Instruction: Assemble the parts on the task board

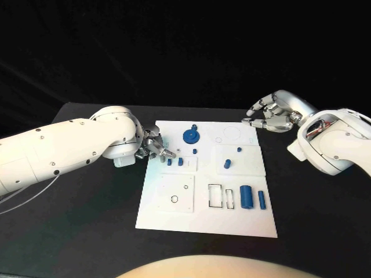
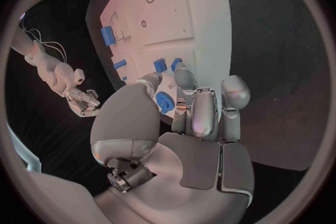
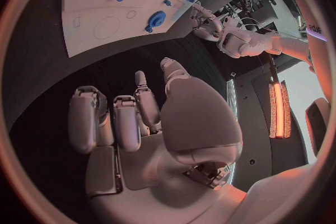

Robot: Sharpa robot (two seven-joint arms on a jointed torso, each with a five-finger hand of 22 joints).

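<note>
Beside left hand (image 1: 155,149): parts (image 1: 174,162) (board's edge)

Head view: the left hand (image 1: 152,148) is largely covered by its own white forearm, and its fingertips at the task board's (image 1: 206,223) left edge are too small to tell whether they touch a part. The right hand (image 1: 269,116) curls beyond the board's far right corner; its palm side is turned away. In the left wrist view the blue gear (image 2: 165,102) is partly hidden behind the thumb. The board's markings are too small to read.
</note>
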